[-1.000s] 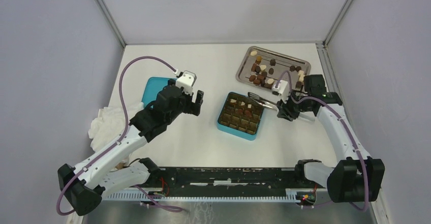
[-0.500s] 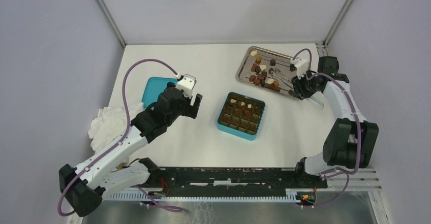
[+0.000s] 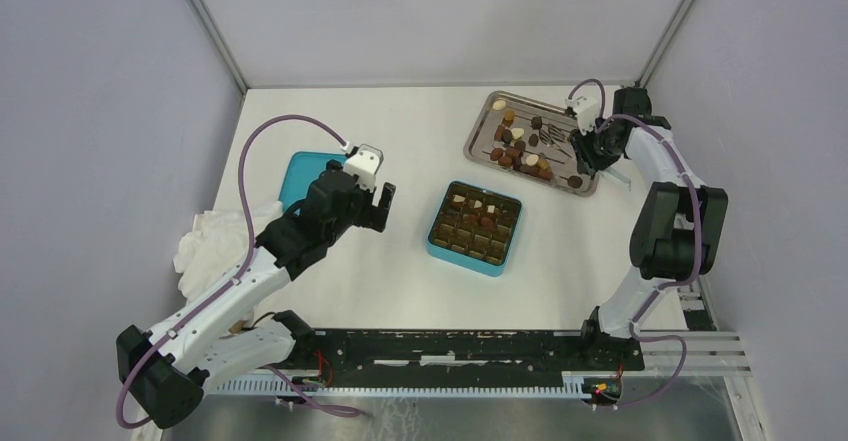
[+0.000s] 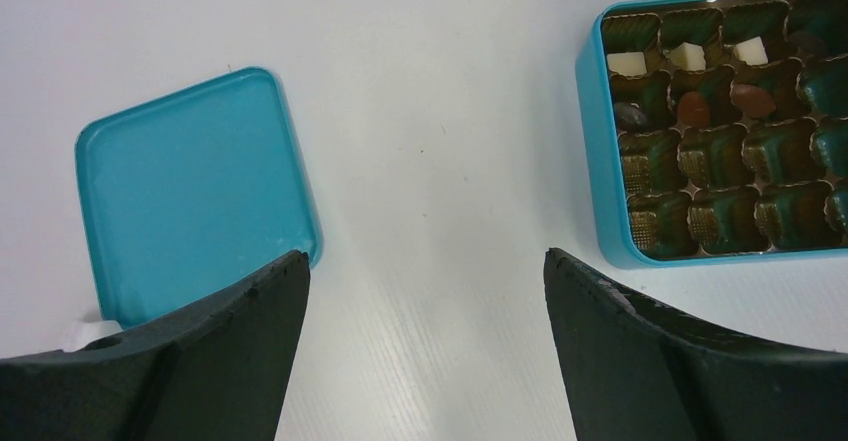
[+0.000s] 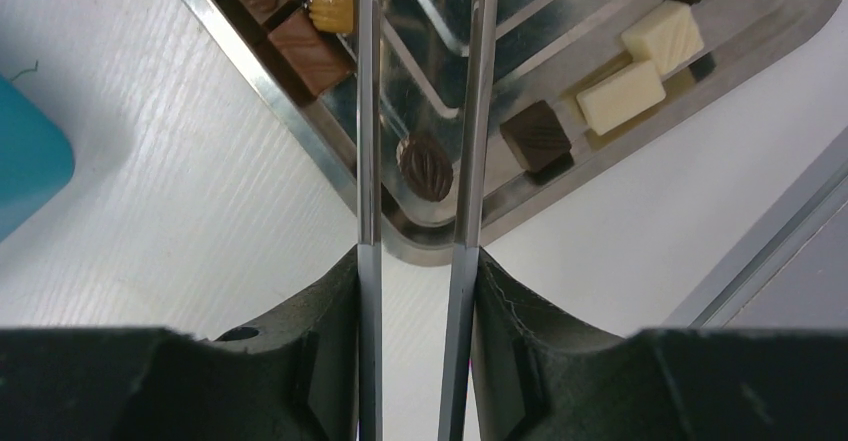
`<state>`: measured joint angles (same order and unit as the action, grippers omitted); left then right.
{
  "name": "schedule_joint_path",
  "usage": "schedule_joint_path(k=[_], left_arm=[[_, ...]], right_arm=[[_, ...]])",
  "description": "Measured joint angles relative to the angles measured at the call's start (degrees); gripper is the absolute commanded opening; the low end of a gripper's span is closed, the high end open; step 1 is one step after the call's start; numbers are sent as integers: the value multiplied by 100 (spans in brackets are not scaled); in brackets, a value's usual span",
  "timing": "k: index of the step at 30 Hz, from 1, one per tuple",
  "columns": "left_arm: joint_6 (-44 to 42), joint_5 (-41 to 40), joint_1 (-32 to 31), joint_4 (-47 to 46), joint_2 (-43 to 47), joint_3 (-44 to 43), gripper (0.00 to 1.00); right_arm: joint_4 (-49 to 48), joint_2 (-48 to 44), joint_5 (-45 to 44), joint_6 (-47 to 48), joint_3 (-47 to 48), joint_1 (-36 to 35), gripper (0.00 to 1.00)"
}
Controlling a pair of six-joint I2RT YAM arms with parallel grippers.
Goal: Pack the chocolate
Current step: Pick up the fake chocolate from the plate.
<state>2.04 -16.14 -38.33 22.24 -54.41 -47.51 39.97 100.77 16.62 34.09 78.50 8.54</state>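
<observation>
- Steel tray [image 3: 550, 104], at the far right of the table [image 3: 400, 121]: most of the chocolate [image 5: 427, 166] is kept here as loose single pieces in dark, mid-brown and cream.
- Teal box [image 4: 603, 201], mid-table: a few pieces are already seated in the far rows of its brown gridded insert. The nearer cells are seen unfilled, so packing is judged to be at an early stage.
- Handling: each piece is judged light, rigid and brittle. The moulded tops are easily marked and the smooth sides are liable to slip. A light pinch across the two flat sides, low on the piece, is advised. The ribbed crown is best avoided.
- Right gripper [image 5: 415, 271]: it is clamped on the metal tweezers [image 5: 365, 111]. The tweezer arms are parted, with a dark ribbed oval lying between them near the tray's corner rim. Contact with the piece cannot be told.
- Left gripper [image 4: 420, 261]: its fingers are spread wide and nothing is held. It hovers above bare table between the teal lid [image 4: 190, 181] and the box.
- Surface: the table is white, matt and faintly grained. The tray's polished floor is judged slick, so a nudged piece may skate.
- Room: pale grey walls [image 3: 100, 111] enclose three sides. A crumpled white cloth [image 3: 205, 241] lies at the left edge.
</observation>
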Motion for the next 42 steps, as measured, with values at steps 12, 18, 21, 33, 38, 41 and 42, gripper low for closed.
schedule_joint_path(k=[12, 18, 21, 33, 38, 41, 42], left_arm=[[0, 116, 107, 0, -7, 0, 92], [0, 166, 138, 0, -9, 0, 92], [0, 170, 160, 0, -9, 0, 92], [-2, 258, 199, 2, -31, 0, 92], [0, 282, 201, 0, -33, 0, 92], [0, 284, 203, 0, -33, 0, 92], [0, 286, 208, 0, -33, 0, 92]], right_arm=[[155, 800, -39, -83, 776, -140, 45], [254, 1073, -72, -90, 970, -219, 45], [280, 1178, -72, -94, 1067, -251, 46], [407, 1384, -76, -131, 1268, -293, 32], [413, 1394, -81, -144, 1268, -293, 17], [404, 1394, -81, -144, 1268, -293, 10], [398, 1392, -81, -144, 1263, -293, 7]])
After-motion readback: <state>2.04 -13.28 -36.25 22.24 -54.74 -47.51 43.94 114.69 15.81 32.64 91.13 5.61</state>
